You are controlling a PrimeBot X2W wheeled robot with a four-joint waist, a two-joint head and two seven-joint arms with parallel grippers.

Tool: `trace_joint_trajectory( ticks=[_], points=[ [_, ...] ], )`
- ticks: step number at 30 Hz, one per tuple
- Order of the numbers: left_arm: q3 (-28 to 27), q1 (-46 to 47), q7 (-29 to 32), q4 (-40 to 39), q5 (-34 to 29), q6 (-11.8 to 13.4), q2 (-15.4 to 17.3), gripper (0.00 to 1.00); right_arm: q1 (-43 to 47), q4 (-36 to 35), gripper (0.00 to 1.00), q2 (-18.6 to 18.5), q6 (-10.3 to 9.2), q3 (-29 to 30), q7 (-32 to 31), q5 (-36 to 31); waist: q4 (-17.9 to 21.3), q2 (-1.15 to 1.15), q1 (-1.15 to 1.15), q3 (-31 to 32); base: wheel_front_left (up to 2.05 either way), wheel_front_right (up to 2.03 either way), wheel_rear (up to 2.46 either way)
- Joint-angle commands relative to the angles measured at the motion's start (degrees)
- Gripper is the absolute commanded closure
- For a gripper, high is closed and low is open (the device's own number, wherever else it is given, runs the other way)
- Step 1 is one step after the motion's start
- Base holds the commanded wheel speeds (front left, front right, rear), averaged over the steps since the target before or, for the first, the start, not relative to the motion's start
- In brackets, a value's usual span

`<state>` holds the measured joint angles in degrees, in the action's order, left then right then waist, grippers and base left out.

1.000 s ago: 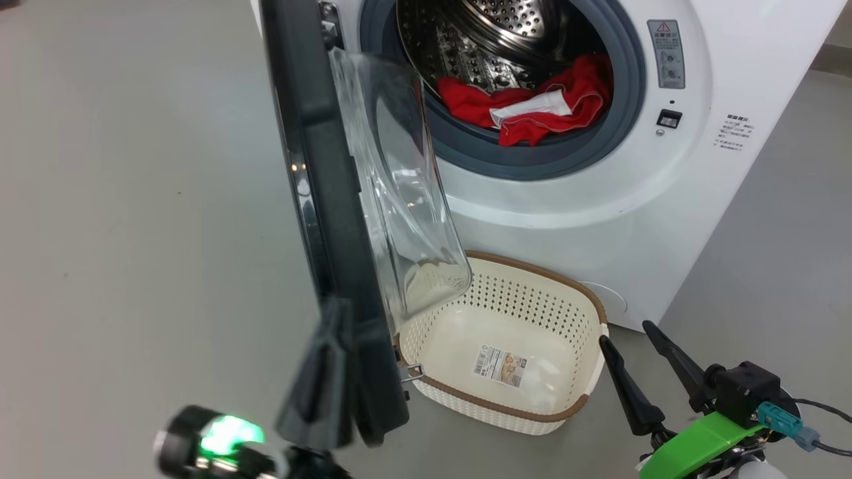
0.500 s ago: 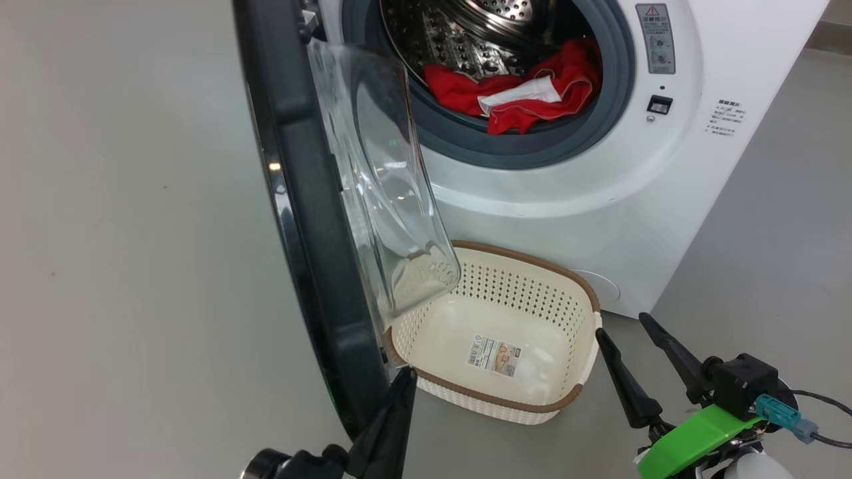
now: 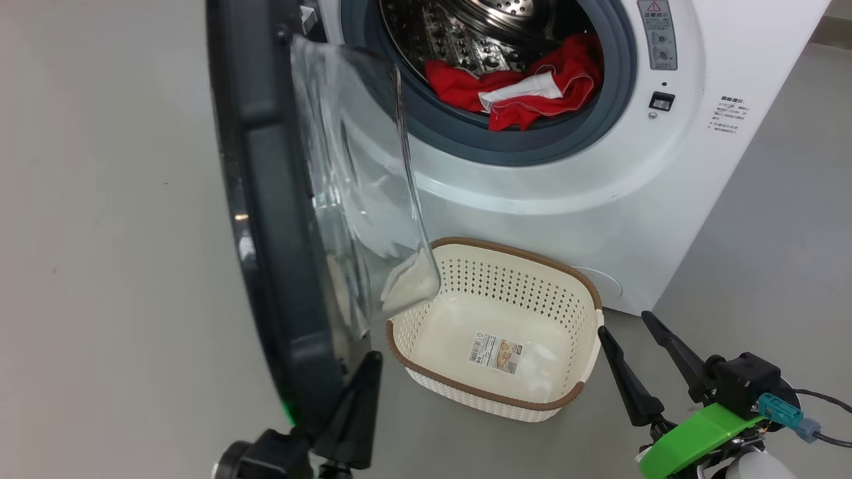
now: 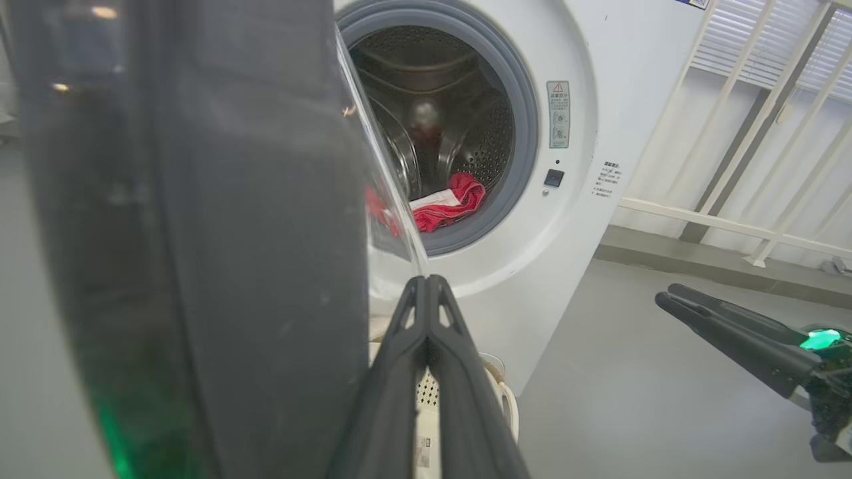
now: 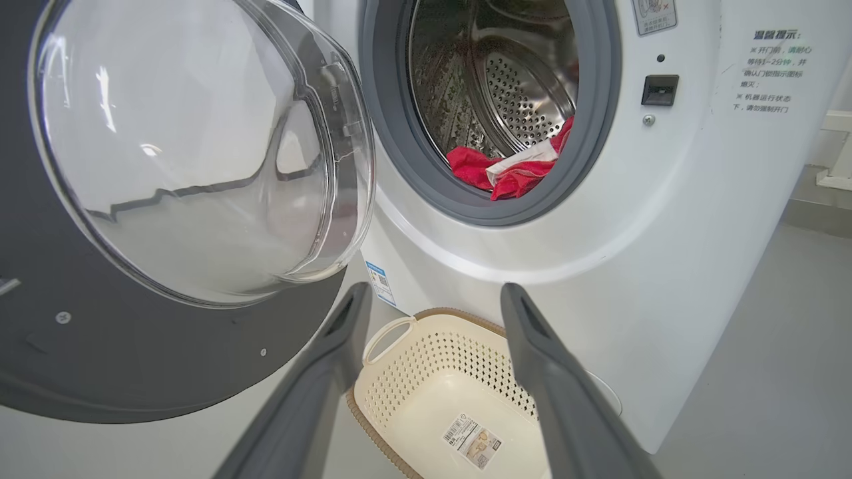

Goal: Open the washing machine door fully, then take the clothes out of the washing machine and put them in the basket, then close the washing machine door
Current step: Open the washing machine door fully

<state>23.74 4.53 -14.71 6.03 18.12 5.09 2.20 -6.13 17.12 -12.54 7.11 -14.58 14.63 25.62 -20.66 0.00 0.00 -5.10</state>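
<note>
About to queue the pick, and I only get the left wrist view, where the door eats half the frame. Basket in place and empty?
Observer: Yes. Head view: the basket sits on the floor before the washing machine, empty but for a label sticker on its bottom.
Operator: Right gripper? I see it side-on.
Observer: Open. In the right wrist view the right gripper has its fingers wide apart, holding nothing.
Operator: Door blocking the opening?
Observer: No. Right wrist view: the washing machine door stands left of the opening, clear of the clothes at the drum's lower front.
</note>
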Motion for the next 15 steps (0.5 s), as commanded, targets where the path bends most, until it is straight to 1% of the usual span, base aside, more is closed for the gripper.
trace_joint_trajectory(
  ticks=[1, 9, 15],
  points=[
    [-4.59, 0.54, -0.29, -1.09, -0.51, 1.41, 0.67, 1.00, -1.30, -1.61, 0.00, -0.58, 0.37, -0.71, 0.37, 0.48, -0.27, 0.00, 0.00, 0.07, 0.00, 0.00, 0.00],
    [-12.92, -2.42, -0.29, -2.72, -2.69, 1.58, 0.67, 1.00, -1.12, -1.75, 0.00, -0.26, 0.37, -0.68, 0.37, 0.35, -1.57, 0.00, 0.00, -0.01, 0.00, 0.00, 0.00],
    [-19.26, -2.89, -0.29, -3.36, -3.74, 1.47, 0.67, 1.00, -1.19, -1.89, 0.00, -0.19, 0.37, -0.99, 0.37, 0.37, -2.05, 0.00, 0.00, -0.15, 0.00, 0.00, 0.00]
  ],
)
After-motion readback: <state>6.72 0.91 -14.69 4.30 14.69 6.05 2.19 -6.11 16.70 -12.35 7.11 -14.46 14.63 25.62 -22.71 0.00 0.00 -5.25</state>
